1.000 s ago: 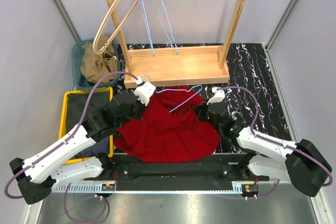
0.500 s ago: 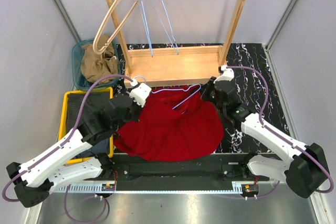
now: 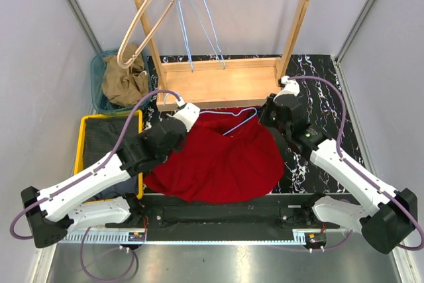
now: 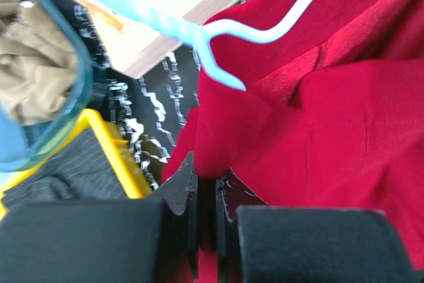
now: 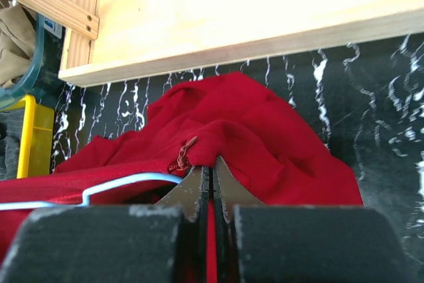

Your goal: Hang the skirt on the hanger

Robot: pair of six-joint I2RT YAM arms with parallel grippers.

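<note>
Left hand [image 4: 207,180] pinched closed; right hand [image 5: 212,171] likewise.

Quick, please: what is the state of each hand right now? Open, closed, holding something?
Left hand: closed, pinching a fold of the skirt.
Right hand: closed, pinching the skirt too.

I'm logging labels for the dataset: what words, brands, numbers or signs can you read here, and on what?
None readable.
A small blue sticker beside the wooden rack is too blurred to read.
The red skirt and blue hanger show no print.
</note>
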